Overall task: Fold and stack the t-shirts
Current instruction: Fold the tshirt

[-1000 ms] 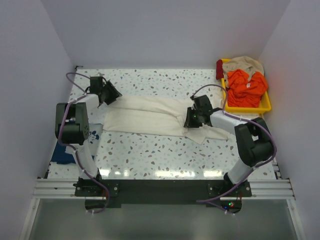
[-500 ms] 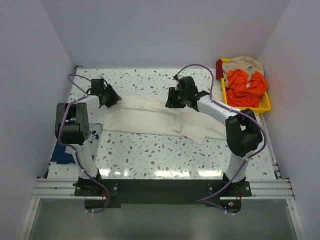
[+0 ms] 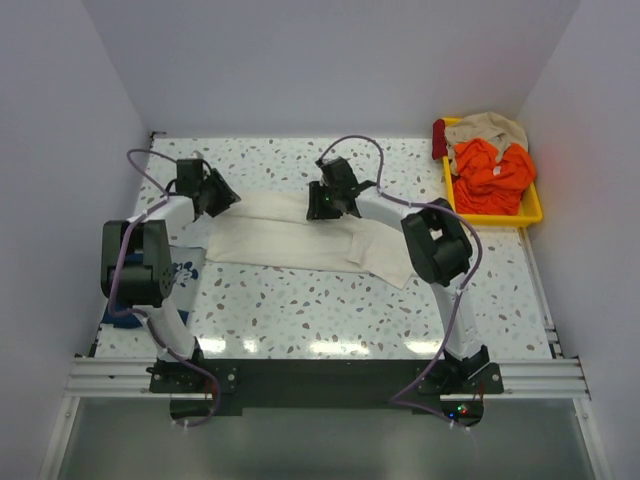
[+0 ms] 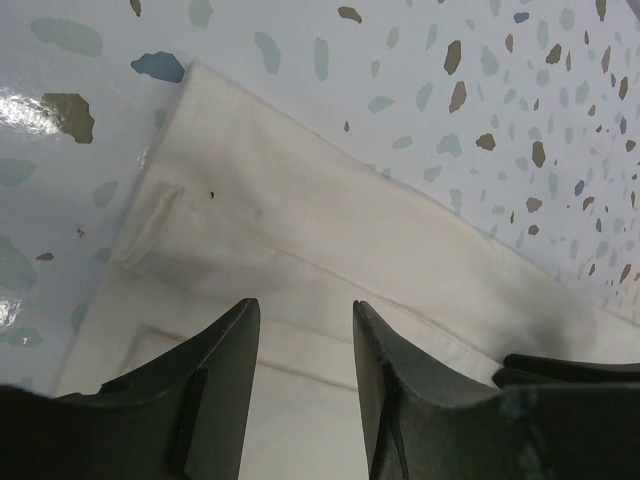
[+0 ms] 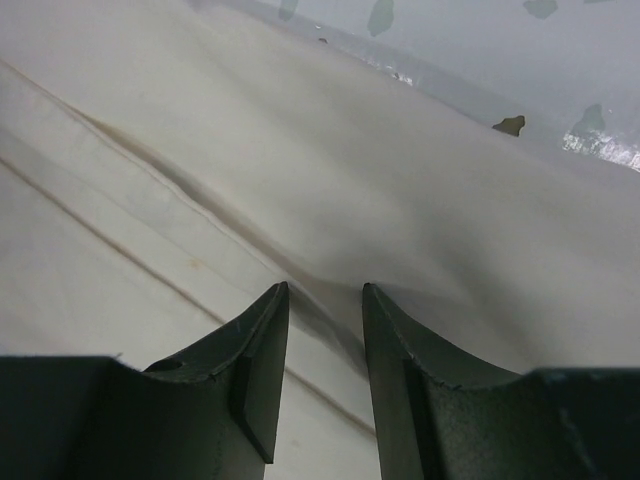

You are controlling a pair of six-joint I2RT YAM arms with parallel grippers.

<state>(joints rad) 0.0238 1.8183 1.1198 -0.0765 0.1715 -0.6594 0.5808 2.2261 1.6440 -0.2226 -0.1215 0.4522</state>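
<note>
Wrist views alone show my left claw (image 4: 305, 320) and right claw (image 5: 325, 300) parted, empty, over the cream t-shirt (image 3: 290, 238), a long folded band across the table (image 3: 300, 310).

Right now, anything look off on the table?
Navy t-shirt lies folded at the table's left edge. Cream t-shirt is a folded strip whose right end skews toward the near side.

The t-shirt (image 3: 290, 240) is cream, the table (image 3: 300, 310) white with dark speckles, the tray (image 3: 495, 218) yellow, its cloth (image 3: 490, 168) orange
</note>
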